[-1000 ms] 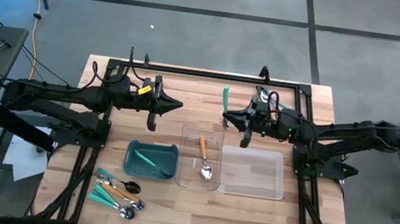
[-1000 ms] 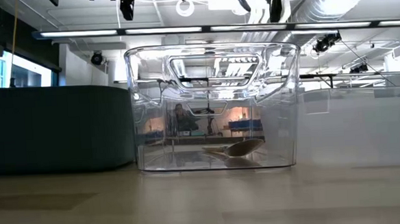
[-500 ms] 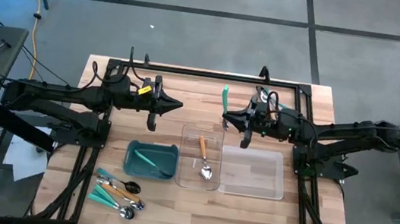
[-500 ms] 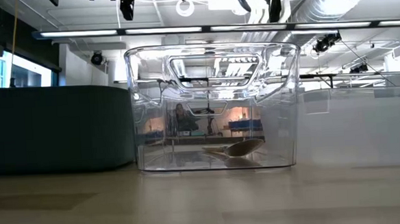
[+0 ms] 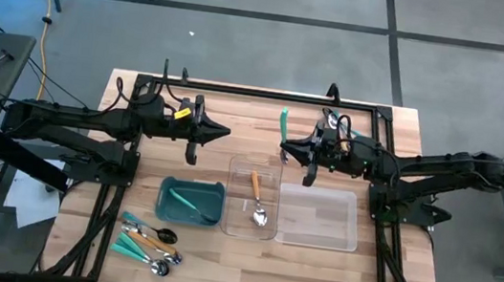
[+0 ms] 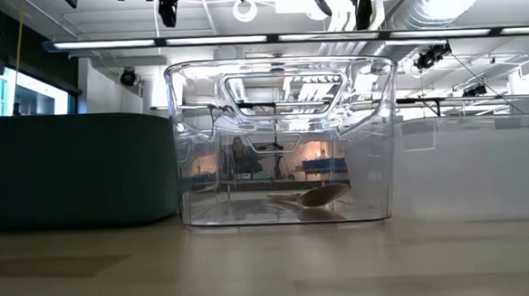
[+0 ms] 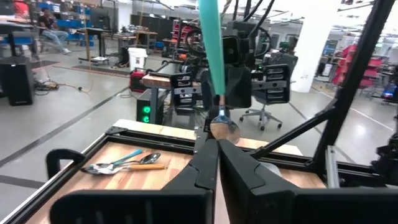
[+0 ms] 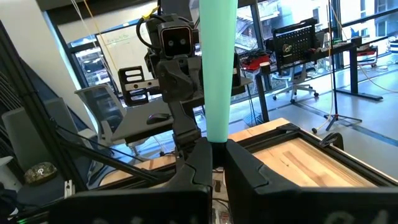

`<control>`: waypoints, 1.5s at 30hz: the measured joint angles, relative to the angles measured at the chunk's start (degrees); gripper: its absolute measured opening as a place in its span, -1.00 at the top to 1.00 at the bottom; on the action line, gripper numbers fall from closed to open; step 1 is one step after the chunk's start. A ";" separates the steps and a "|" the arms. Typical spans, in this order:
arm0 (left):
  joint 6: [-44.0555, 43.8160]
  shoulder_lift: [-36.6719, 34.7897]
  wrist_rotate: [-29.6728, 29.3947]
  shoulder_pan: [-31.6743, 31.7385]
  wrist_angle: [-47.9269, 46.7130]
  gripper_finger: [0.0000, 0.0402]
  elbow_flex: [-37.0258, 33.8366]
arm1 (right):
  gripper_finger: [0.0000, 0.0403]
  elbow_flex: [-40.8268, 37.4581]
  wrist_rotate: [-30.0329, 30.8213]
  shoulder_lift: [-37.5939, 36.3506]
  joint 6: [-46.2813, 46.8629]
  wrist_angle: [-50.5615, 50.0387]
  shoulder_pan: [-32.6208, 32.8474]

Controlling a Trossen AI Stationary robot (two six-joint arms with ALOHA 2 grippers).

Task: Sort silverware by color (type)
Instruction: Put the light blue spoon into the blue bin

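High view: wooden table (image 5: 398, 130), grey floor; right hand (image 5: 283, 151) grips teal-handled spoon (image 5: 284, 122); left hand (image 5: 226, 133) closed, empty.

A wooden desk (image 5: 397, 140) with a black frame around its edge stands on a grey floor (image 5: 245, 44). On it, a teal rectangular bin (image 5: 191, 201) sits just beside a clear plastic tray (image 5: 240, 173), and a second, wider clear tray (image 5: 318, 217) lies on the other side of that. From desk height the clear tray (image 6: 283, 147) shows a room with ceiling lights behind it. Office chairs (image 7: 264, 115) stand beyond the desk.
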 joint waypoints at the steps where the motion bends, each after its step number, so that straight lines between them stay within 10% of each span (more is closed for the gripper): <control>1: -0.02 -0.02 -0.68 0.00 -0.16 0.92 0.00 | 0.98 0.00 0.00 0.03 0.02 0.00 0.00; 19: -1.59 0.00 -6.62 0.00 -0.24 -0.01 0.00 | 0.98 0.04 -0.28 0.25 0.04 -0.26 0.00; 31: -1.62 0.66 -6.62 0.00 2.33 -0.03 0.00 | 0.98 0.04 -0.32 0.25 0.04 -0.45 0.00; 45: -5.30 19.67 -1.36 -1.24 21.41 -0.03 6.48 | 0.98 0.04 -1.44 0.28 1.16 -1.09 0.00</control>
